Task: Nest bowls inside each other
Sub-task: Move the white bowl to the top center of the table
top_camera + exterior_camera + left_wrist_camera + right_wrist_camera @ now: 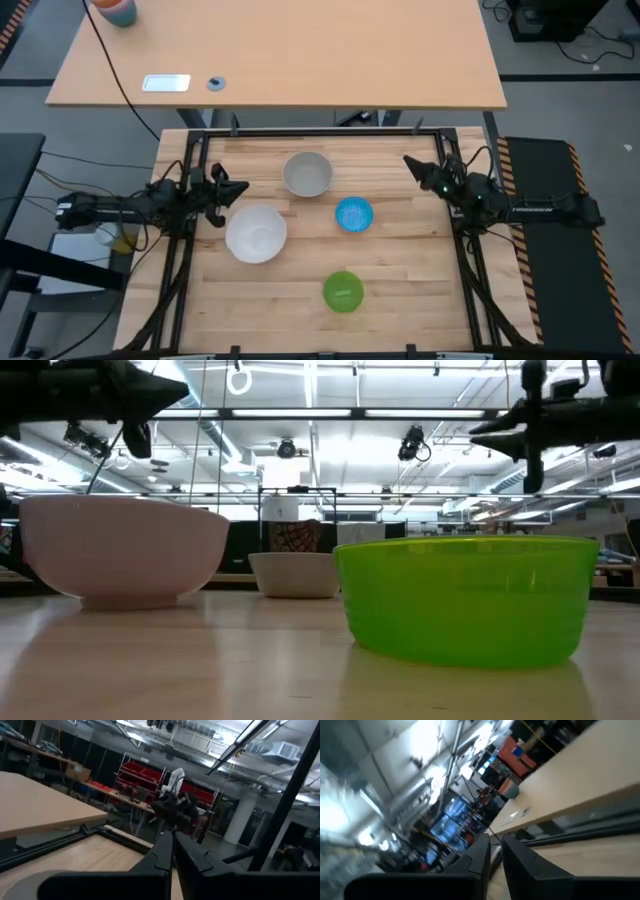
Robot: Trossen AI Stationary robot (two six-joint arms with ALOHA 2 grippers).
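Note:
Four bowls stand upright on their bases on the wooden table (420, 280), apart from one another. The large white bowl (256, 233) (125, 550) is at the left. The grey-white bowl (307, 174) (295, 573) is farther back, the blue bowl (354, 214) sits in the middle, and the green bowl (343, 291) (465, 598) is nearest the front edge. My left gripper (243, 187) (172, 851) hovers shut at the table's left side, above and just beyond the white bowl. My right gripper (408, 160) (495, 851) hovers slightly open at the right side, well clear of the bowls. Both hold nothing.
A black frame (300, 133) borders the table. Behind it stands a second, lighter table (300, 60) with an orange-and-teal cup (115, 10), a white flat device (166, 83) and a cable. Bare wood lies between the bowls and along the right side.

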